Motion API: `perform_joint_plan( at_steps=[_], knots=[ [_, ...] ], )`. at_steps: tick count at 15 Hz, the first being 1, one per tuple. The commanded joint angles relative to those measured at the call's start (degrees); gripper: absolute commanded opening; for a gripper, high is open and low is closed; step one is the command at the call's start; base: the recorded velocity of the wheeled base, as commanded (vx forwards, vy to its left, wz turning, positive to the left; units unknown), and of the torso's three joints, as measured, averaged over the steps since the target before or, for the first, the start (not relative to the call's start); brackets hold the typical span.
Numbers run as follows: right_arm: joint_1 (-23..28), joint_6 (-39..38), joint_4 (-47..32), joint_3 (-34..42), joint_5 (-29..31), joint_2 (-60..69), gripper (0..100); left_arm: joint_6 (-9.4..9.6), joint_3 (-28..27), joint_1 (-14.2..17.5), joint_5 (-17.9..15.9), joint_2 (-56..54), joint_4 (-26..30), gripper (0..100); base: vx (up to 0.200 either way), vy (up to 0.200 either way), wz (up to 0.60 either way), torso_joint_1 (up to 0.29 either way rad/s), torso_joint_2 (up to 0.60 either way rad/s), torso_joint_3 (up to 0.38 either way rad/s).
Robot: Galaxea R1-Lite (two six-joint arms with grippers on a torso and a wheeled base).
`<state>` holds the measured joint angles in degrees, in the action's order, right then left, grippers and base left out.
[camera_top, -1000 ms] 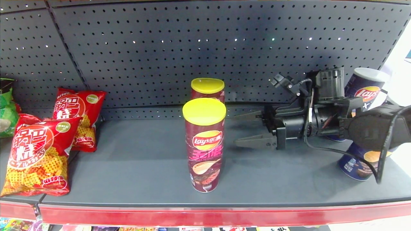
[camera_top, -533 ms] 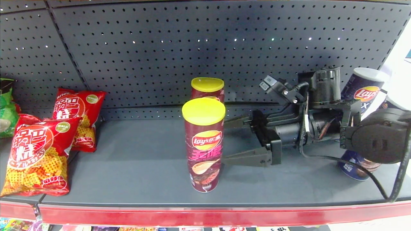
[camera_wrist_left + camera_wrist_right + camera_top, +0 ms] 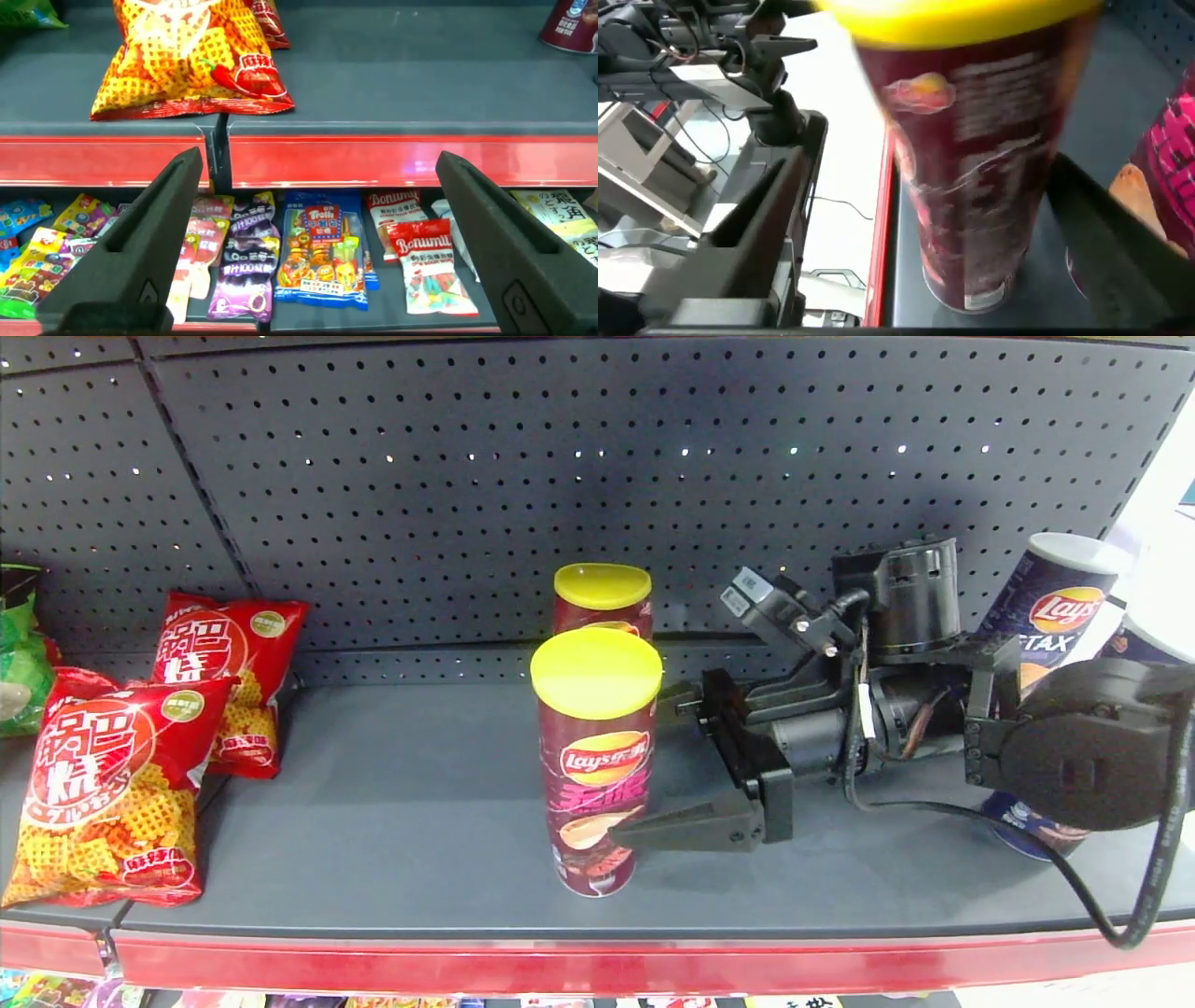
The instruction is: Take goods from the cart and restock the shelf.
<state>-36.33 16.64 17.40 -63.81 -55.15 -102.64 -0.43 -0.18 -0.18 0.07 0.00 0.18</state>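
Restocking of the shelf (image 3: pixel 373 821), partly completed. The front can (image 3: pixel 595 756), maroon with a yellow lid, was stood upright close to the front edge of the shelf, about midway along it. The rear can (image 3: pixel 603 593) of the same kind was set directly behind it, near the back edge.

The right gripper (image 3: pixel 646 765) was held level over the shelf with its jaws spread, one finger on each side of the front can's lower body. Whether either finger touched the can could not be told. In the right wrist view the front can (image 3: pixel 971 168) was seen upright between the two fingers.

The left gripper (image 3: pixel 318 163) was held spread and empty below the shelf's red front edge, facing the packets (image 3: pixel 318 252) on the tier beneath.

Red snack bags (image 3: pixel 112 784) were laid at the left end of the shelf and blue cans (image 3: pixel 1055 597) at the right end.

Two maroon cans were judged as placed. Bare board was left on both sides of them, so further goods were judged outstanding. The freeing of the right gripper from the front can was also judged outstanding.
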Motion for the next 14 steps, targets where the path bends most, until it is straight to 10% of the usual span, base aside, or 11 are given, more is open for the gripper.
perform_joint_plan(
  at_steps=[1, 14],
  knots=[
    [-0.1, 0.1, 0.0, -0.1, 0.0, -0.5, 0, -0.01, 0.0, 0.0, 0.0, 0.1, 0.0, 100, 0.0, 0.0, 0.0, 0.0, 0.0, 0.0],
    [1.3, -0.3, 0.0, -2.3, 0.1, -0.5, 0, -0.01, 0.0, 0.0, 0.0, 0.1, 0.0, 100, 0.0, 0.0, 0.0, 0.0, 0.0, 0.0]
  ],
)
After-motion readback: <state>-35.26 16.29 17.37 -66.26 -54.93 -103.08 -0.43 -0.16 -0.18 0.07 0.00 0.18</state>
